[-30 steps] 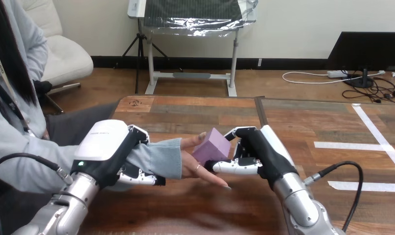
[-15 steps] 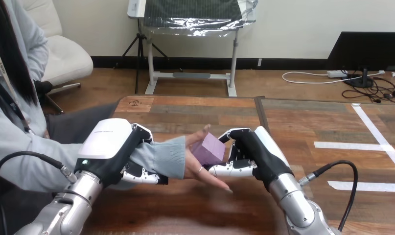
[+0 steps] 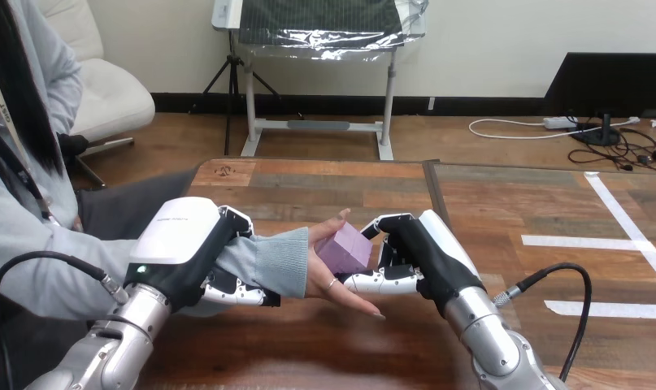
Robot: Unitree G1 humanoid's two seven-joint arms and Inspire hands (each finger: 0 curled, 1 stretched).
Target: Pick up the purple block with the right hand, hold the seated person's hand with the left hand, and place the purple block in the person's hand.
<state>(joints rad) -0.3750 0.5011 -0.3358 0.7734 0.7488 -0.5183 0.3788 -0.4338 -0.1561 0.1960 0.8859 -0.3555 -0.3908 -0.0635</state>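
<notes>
1. The block lay tilted in the person's hand, its lower face against the upturned palm, over the table.
2. Our right hand was just to the block's right. Its fingers curled over the block's upper right edge, and its thumb reached in beneath, above the person's fingers. We judged this a pinch on the block, not yet let go.
3. Our left hand was clasped round the person's sleeved forearm just behind the wrist, with its fingers curled under it.
4. The relation that mattered was this: the block sat between the person's palm on its left and our right hand on its right. The right hand was therefore much the nearer of our two, and its way out ran rightward, away from the palm.
5. We judged that the next move called for opening fingers and thumb before any retreat, or the block might be dragged off the palm.
</notes>
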